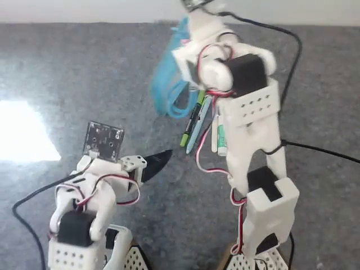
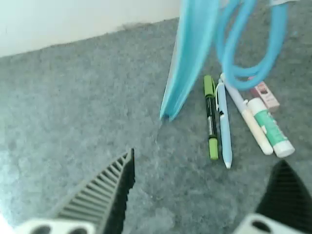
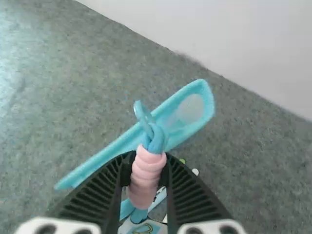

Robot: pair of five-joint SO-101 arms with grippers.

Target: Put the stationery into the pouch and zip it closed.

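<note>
The pouch (image 1: 167,84) is held up edge-on over the far side of the table (image 1: 67,67), with its lower corner down near the green pen (image 2: 210,117). Whether that corner touches, or whether the zip is open, can't be told. It's hung from a pink tab (image 3: 144,181) knotted to its strap (image 2: 222,48), and the right claw (image 3: 145,161) is clamped tight on that tab and nothing else. The stationery is laid out on the table just beside the pouch: green pen, blue pen (image 2: 224,129), white pen (image 2: 251,124) and glue stick (image 2: 270,129) in a close row, with an eraser (image 2: 264,95) just past them. The left claw (image 2: 204,163) is spread wide with nothing in it, held well above the table and well short of the pens. So it looks like nothing's been loaded yet and the pouch is only being positioned. To do this well, imo the pouch should be laid flat beside the row with its mouth turned toward the left claw, since a dangling pouch makes a bad target. The pens are best taken one at a time from the outside of the row, green first, gripped across the barrel near the middle so nothing tips. The glue stick is fatter and round, so it'll probably roll if nudged.
</note>
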